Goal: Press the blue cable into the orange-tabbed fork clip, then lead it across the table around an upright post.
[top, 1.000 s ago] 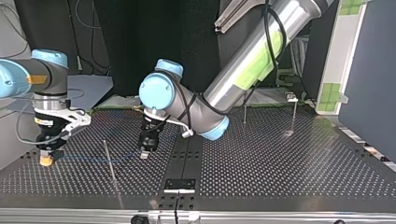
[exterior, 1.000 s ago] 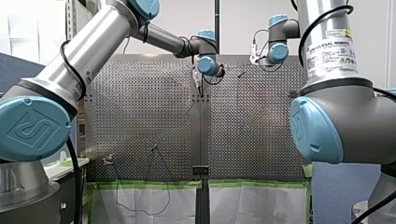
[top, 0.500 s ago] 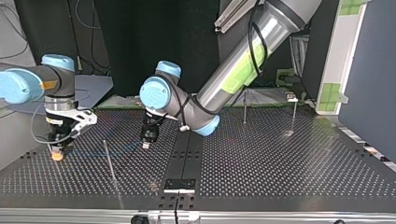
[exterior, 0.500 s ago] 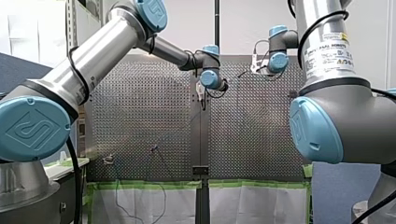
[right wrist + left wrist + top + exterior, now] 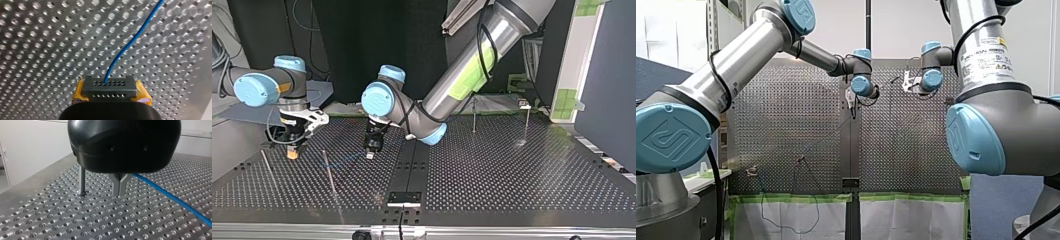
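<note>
Front view: my left hand (image 5: 852, 102) and my right hand (image 5: 906, 81) are hanging over the table (image 5: 786, 130). Top view: the blue cable (image 5: 343, 161) is running between both hands, an upright post (image 5: 330, 175) standing between them. Left wrist view: the fingers (image 5: 119, 188), pressed together, are holding nothing just beside the post. Right wrist view: the yellow pads (image 5: 79, 91) are pinching the cable.

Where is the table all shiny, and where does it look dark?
Right wrist view: the table gleams pale under the blue cable. Left wrist view: light glints off the hole rims, and the post shines. Top view: the table looks dark against a black backdrop, though my left arm carries a bright streak.
</note>
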Motion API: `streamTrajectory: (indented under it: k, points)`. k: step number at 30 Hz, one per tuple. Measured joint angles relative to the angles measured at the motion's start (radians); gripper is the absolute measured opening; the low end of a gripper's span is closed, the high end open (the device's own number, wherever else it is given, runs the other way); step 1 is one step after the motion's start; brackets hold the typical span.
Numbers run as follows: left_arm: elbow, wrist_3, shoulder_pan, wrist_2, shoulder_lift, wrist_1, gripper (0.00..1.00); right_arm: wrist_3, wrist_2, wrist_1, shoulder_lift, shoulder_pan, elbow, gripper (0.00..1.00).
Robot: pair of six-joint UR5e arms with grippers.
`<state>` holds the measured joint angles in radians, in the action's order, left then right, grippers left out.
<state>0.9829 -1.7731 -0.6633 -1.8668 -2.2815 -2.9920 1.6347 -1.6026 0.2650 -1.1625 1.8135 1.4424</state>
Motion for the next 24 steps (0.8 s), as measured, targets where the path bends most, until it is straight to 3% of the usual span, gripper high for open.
streamTrajectory:
  k: [7,9,10,11,12,13,15,16,18,24]
  points:
    - [0.000,0.000,0.000,-0.004,0.000,-0.006,0.00,0.012,0.000,0.056,0.005,0.007,0.051,0.00]
    - [0.000,0.002,0.000,-0.004,0.000,-0.009,0.18,0.013,0.001,0.063,0.009,0.011,0.056,0.00]
    - [0.000,0.002,0.000,-0.004,0.000,-0.011,0.18,0.012,0.001,0.064,0.013,0.012,0.058,0.00]
    - [0.000,0.003,0.000,-0.004,0.000,-0.012,0.30,0.011,0.001,0.065,0.020,0.015,0.059,0.00]
    - [0.000,0.003,0.000,-0.004,0.000,-0.014,0.55,0.011,0.001,0.065,0.026,0.017,0.060,0.00]
    - [0.000,0.004,0.000,-0.005,0.000,-0.015,0.55,0.010,0.001,0.065,0.033,0.018,0.060,0.00]
    - [0.000,0.005,0.001,-0.006,0.000,-0.020,0.83,0.009,0.000,0.065,0.045,0.022,0.061,0.00]
    - [0.000,0.006,0.001,-0.007,0.000,-0.022,0.83,0.009,0.000,0.065,0.048,0.023,0.061,0.00]
    - [0.000,0.006,0.001,-0.012,0.000,-0.026,1.00,0.009,-0.001,0.065,0.052,0.026,0.061,0.00]
    - [0.000,0.009,0.000,-0.008,0.000,-0.032,1.00,0.007,-0.003,0.066,0.058,0.029,0.062,0.00]
